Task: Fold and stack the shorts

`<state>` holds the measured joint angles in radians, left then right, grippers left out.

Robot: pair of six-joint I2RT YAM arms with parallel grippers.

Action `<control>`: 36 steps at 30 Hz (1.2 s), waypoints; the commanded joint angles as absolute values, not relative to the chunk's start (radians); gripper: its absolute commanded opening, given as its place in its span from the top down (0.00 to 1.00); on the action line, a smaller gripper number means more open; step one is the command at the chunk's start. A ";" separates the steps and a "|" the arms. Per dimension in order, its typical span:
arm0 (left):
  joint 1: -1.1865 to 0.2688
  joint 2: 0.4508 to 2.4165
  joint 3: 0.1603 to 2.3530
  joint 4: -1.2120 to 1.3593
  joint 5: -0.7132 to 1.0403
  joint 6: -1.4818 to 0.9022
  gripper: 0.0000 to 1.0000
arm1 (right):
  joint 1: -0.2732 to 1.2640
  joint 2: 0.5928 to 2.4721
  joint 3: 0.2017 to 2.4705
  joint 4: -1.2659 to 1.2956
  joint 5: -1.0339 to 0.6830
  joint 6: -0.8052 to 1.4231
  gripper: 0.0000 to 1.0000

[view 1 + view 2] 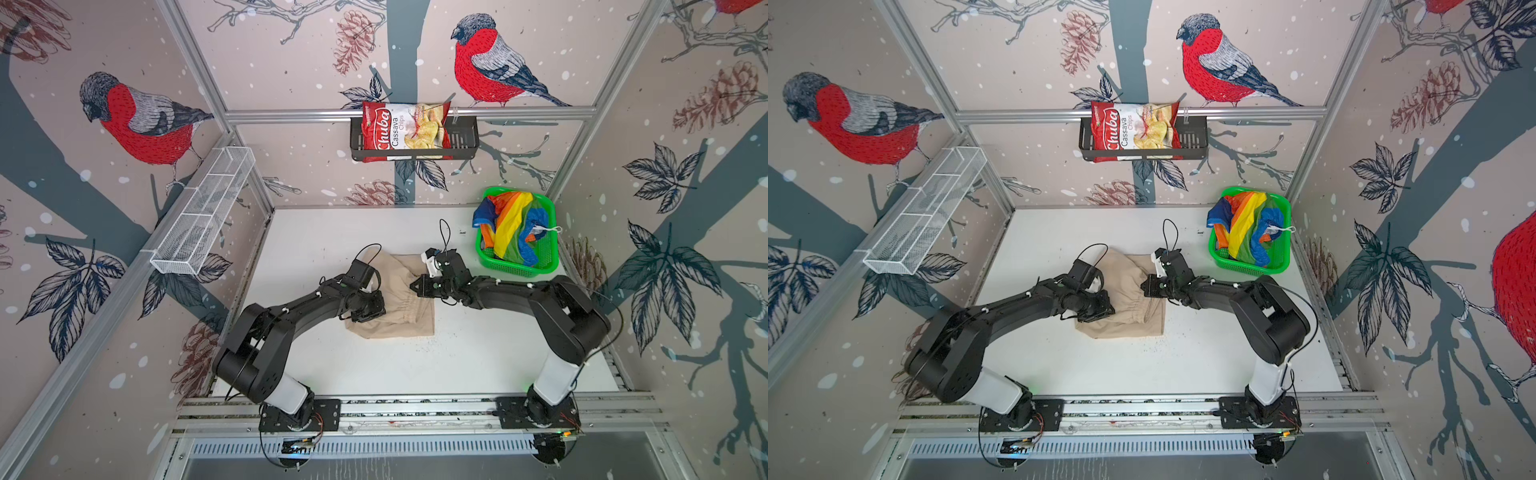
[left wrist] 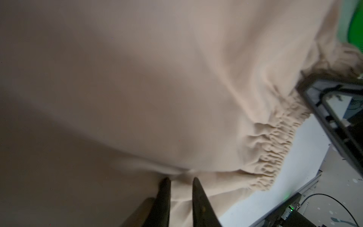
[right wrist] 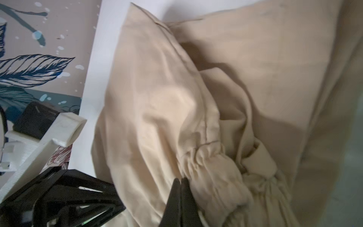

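White tabletop [image 1: 478,353]: soft beige shorts [image 1: 399,326], ruched waist [image 2: 275,153], clamped by L pincer [image 2: 179,179] + R pincer [image 3: 180,179].

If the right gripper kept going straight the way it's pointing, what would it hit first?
The beige shorts: the right gripper is shut on their waistband, and more of that cloth lies straight ahead. Under and past the cloth is the table, though depth is unclear.

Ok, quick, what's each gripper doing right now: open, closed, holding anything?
Left gripper: closed on a fold of the plain beige cloth shorts.
Right gripper: closed, pinching the same shorts at their elastic waistband.
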<state>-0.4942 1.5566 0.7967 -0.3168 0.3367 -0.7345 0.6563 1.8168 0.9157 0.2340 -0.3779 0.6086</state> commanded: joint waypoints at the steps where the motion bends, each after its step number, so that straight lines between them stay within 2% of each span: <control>1: -0.480 1.598 0.759 -0.244 0.331 -0.715 0.80 | 0.644 1.873 0.929 0.263 -0.417 0.605 0.99; 7: -0.477 1.626 0.705 -0.181 0.393 -0.730 0.82 | 0.599 1.924 0.968 0.239 -0.415 0.576 0.99; 12: -0.477 1.550 0.739 -0.226 0.427 -0.729 0.80 | 0.587 1.855 1.054 0.127 -0.401 0.491 0.97; 14: -0.472 1.497 0.790 -0.268 0.426 -0.722 0.71 | 0.601 1.790 1.077 0.083 -0.365 0.456 0.94; 17: -0.441 1.414 0.876 -0.325 0.409 -0.703 0.48 | 0.651 1.683 1.087 0.030 -0.287 0.403 0.91; 19: -0.391 1.374 0.925 -0.362 0.380 -0.689 0.41 | 0.707 1.627 1.080 0.001 -0.215 0.373 0.89; 23: -0.274 1.299 0.938 -0.354 0.314 -0.695 0.38 | 0.863 1.577 1.056 -0.041 -0.036 0.336 0.89; 27: -0.226 1.293 0.911 -0.267 0.245 -0.688 0.38 | 0.978 1.609 1.002 0.018 -0.006 0.361 0.87; 30: -0.207 1.348 0.917 -0.209 0.192 -0.691 0.36 | 1.046 1.710 1.039 0.039 0.009 0.356 0.86; 31: -0.200 1.370 0.916 -0.183 0.190 -0.697 0.35 | 1.065 1.742 1.058 0.048 0.008 0.343 0.83; 36: -0.172 1.540 0.962 -0.074 0.257 -0.727 0.27 | 1.159 1.919 1.194 0.073 0.000 0.291 0.49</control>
